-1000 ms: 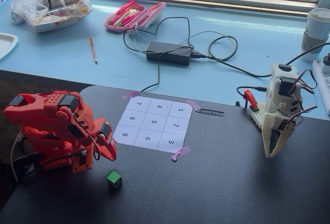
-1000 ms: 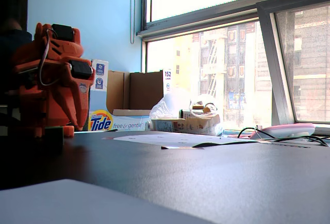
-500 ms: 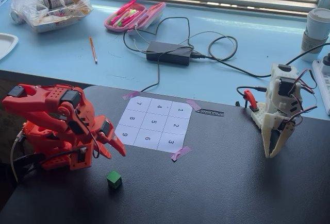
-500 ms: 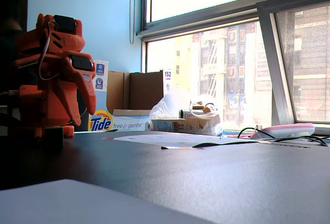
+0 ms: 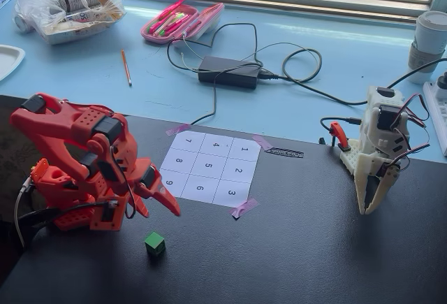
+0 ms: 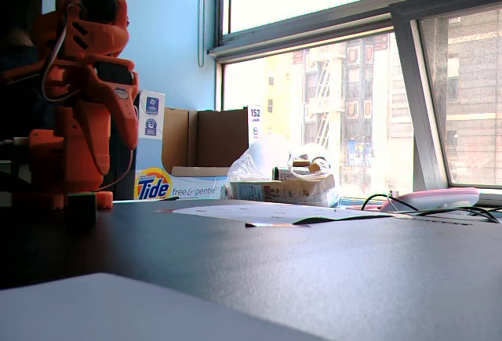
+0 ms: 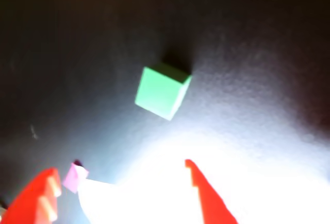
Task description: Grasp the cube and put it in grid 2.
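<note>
On the dark table (image 5: 314,248) the cube (image 5: 155,244) is lying alone, near the front edge, and nothing is touching it. My claw (image 5: 162,204) is hanging just above and behind it, with the tips pointing down to the right in the high fixed view, and it is holding nothing. In the wrist view my two red fingers (image 7: 209,198) are standing apart, one at the bottom left and one at the bottom middle, and the cube (image 7: 161,92) is lying beyond them, well clear of both tips. One corner of the cube is turning toward me there, so its faces are not square to my fingers.

The sheet (image 5: 208,169) is lying flat behind the cube, fixed with pink tape (image 5: 244,208) at its corners. Cell 2 (image 5: 238,170) is sitting in the right column, between cells 1 and 3, and it is bare. Between the cube and the front edge of the sheet there is open dark table. To the right of the sheet the table is also open until the white arm (image 5: 377,157), which is standing well apart near the back edge. In the low fixed view the cube (image 6: 81,208) is showing only as a dark block in front of my base (image 6: 67,168).
</note>
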You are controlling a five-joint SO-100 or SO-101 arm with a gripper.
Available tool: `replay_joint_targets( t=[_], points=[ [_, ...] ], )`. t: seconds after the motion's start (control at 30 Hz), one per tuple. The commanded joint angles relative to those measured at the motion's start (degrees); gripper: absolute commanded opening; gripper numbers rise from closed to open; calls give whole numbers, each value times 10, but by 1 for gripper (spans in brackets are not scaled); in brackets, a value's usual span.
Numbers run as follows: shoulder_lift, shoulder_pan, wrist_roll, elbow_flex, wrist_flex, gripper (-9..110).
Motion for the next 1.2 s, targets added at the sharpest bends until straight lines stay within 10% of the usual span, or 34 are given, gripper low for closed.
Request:
replay_joint_targets(
  t=[0.0, 0.97, 1.17],
  points=[
    [-55, 26, 3, -69, 14, 39],
    [-357, 108, 21, -158, -33, 43],
    [-373, 112, -7, -169, -54, 20]
  ],
)
